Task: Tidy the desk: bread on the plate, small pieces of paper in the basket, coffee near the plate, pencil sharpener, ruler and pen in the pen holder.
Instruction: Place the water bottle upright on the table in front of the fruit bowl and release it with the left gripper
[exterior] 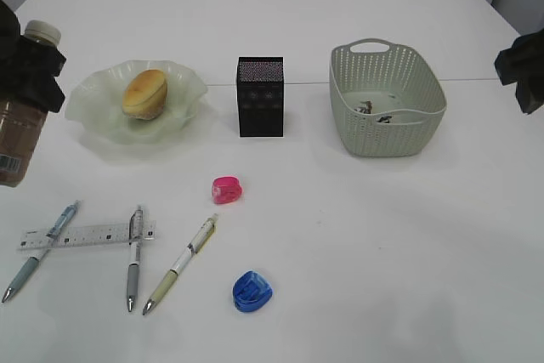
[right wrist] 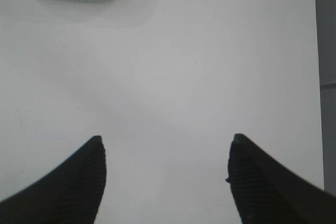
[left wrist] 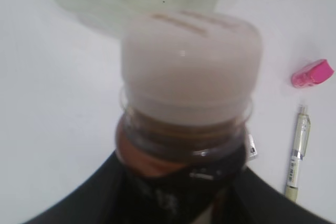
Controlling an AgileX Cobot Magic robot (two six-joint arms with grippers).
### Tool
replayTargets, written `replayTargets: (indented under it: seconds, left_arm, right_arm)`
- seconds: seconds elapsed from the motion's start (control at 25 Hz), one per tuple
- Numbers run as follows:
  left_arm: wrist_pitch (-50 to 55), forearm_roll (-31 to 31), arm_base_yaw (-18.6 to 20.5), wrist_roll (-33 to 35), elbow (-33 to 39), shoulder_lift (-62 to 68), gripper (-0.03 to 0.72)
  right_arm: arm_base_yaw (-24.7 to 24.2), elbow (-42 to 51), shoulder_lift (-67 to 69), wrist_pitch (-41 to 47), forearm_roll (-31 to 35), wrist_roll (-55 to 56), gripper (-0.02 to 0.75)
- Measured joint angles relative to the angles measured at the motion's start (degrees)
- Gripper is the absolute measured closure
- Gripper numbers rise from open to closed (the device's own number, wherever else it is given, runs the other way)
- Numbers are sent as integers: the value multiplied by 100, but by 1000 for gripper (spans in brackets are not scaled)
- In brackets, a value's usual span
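Note:
The coffee [exterior: 17, 133], a brown bottle with a white cap [left wrist: 191, 61], is upright at the desk's far left, just left of the plate [exterior: 93, 108]. My left gripper [exterior: 30, 74] is shut on its neck. The bread [exterior: 144, 93] lies on the pale green plate. Small pieces of paper [exterior: 374, 111] lie inside the basket [exterior: 387, 138]. The black mesh pen holder [exterior: 259, 97] stands between plate and basket. A pink pencil sharpener [exterior: 228, 190], a blue one [exterior: 252, 291], the ruler [exterior: 85, 235] and three pens [exterior: 180, 265] lie on the desk's front left. My right gripper [right wrist: 165, 156] hangs open over bare desk.
In the exterior view the right gripper [exterior: 520, 70] is at the far right edge, right of the basket. One pen [exterior: 38, 252] and another [exterior: 134, 257] cross the ruler. The desk's right edge [right wrist: 317, 77] shows in the right wrist view.

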Motion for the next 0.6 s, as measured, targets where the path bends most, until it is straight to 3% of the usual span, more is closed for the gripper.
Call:
replayTargets:
  seconds: [0.6]
  left_arm:
    - [-1113,94,219,-53,66,0,401]
  right_arm:
    - [0,0,0,59,-42,0,176]
